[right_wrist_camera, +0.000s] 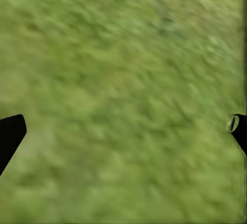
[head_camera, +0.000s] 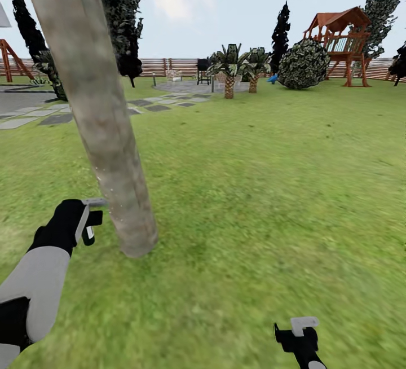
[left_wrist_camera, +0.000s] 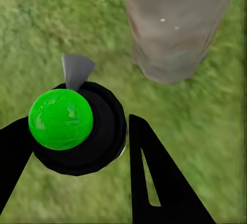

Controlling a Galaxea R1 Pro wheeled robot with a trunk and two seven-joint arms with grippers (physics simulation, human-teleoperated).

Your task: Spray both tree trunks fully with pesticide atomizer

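My left gripper [left_wrist_camera: 77, 126] is shut on the pesticide atomizer [left_wrist_camera: 77, 131], seen here as a round black body with a bright green dome and a short grey nozzle [left_wrist_camera: 77, 70] aimed at the tree trunk [left_wrist_camera: 175, 23]. A few pale specks dot the bark. In the head view the left gripper [head_camera: 87, 219] hangs just left of the trunk's base, and the thick grey-tan trunk [head_camera: 96, 115] leans up to the left. My right gripper [head_camera: 299, 329] is low at the right over the grass, open and holding nothing; its fingertips [right_wrist_camera: 10, 131] stand wide apart.
Green lawn [head_camera: 270, 188] stretches ahead and to the right. Grey stepping stones [head_camera: 152, 104] run off at the left. Short palms [head_camera: 231, 70], a round shrub [head_camera: 304, 64], a wooden play tower [head_camera: 341, 42] and the slat fence [head_camera: 169, 65] stand far back.
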